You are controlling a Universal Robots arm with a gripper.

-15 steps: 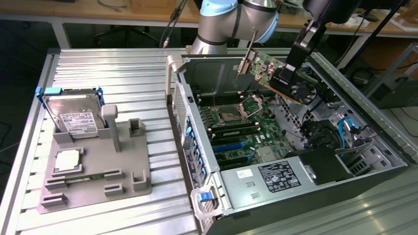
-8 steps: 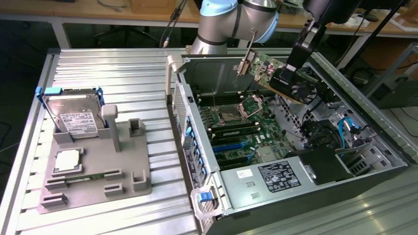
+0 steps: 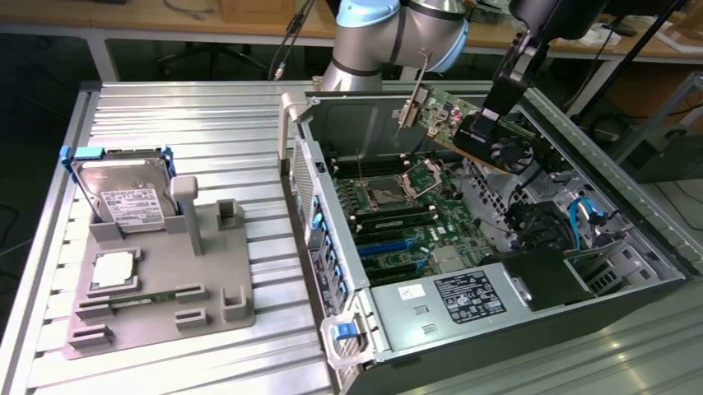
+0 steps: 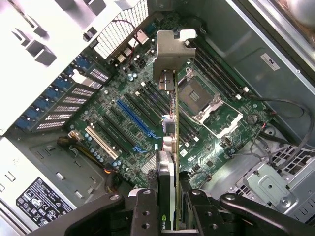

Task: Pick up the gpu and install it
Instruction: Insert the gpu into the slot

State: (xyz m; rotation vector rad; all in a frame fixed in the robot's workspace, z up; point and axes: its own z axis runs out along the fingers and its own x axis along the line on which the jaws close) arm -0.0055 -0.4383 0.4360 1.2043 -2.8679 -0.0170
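Tool (image 4: 170,211) around gpu (image 4: 166,164), edge-on over motherboard (image 4: 106,105)

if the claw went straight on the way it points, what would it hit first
The claw, clamped on the thin tan-green graphics card with a silver end bracket, points down into the open case. The card's leading edge would probably meet the green motherboard first, near its long black slots; depth unclear.

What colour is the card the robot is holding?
The gpu is a green board with a black fan cooler and silver bracket, clearest in the exterior view.
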